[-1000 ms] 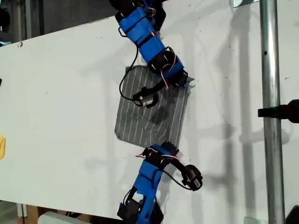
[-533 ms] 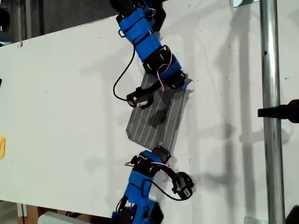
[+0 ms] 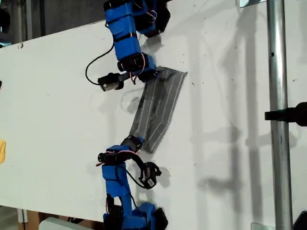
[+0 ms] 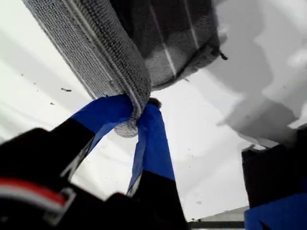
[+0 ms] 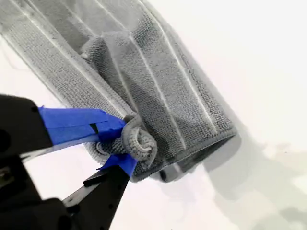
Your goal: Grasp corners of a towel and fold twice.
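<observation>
The grey white-striped towel (image 3: 158, 105) hangs as a narrow folded strip from both grippers over the white table (image 3: 57, 105). In the exterior view an arm at the top has its gripper (image 3: 152, 73) at the strip's upper end. An arm at the bottom has its gripper (image 3: 135, 142) at the lower end. The wrist views do not show which arm is which. My first gripper (image 4: 136, 120) is shut on a corner (image 4: 125, 128) of the lifted towel (image 4: 120, 52). My second gripper (image 5: 127, 143) is shut on a bunched corner (image 5: 139, 141) of the towel (image 5: 158, 81).
A metal pole (image 3: 277, 96) with a black clamp (image 3: 288, 115) stands at the exterior view's right. A yellow object (image 3: 1, 151) shows at that view's left edge. Bare table stretches toward the exterior view's left of the arms.
Both arms swung toward the exterior view's left with the towel's corners in their grippers. The spread square has become a narrow folded strip.
</observation>
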Robot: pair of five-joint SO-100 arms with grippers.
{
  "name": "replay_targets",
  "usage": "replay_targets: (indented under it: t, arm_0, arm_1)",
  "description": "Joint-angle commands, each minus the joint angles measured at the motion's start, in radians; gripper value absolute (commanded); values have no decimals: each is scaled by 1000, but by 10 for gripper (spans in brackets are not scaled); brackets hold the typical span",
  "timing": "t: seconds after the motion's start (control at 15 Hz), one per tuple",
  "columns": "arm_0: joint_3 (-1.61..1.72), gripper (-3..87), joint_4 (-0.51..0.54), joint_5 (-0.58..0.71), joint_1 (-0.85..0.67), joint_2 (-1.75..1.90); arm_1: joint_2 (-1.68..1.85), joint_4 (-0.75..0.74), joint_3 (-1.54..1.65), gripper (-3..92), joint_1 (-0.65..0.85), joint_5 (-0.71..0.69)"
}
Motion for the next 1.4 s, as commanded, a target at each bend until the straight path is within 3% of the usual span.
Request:
replay_targets:
  t: [0.0,0.27,0.4,1.0,1.2,1.33]
  arm_0:
    - [-97,-28,-3,84,-121,-8]
    - [-127,-28,-29,130,-213,21]
    - [-115,-28,-32,123,-213,18]
    - [-78,-26,31,-109,20,-87]
    - [-71,-24,11,-127,28,-178]
    - [-75,33,-15,-123,-3,-252]
  arm_1:
    - [276,5,166,-2,112,-23]
    - [666,-12,258,-2,342,-275]
    - [676,-41,252,-2,350,-325]
    - [548,-400,532,-2,-103,121]
    - [420,-592,611,-2,-124,153]
    - [311,-615,609,-2,-80,137]
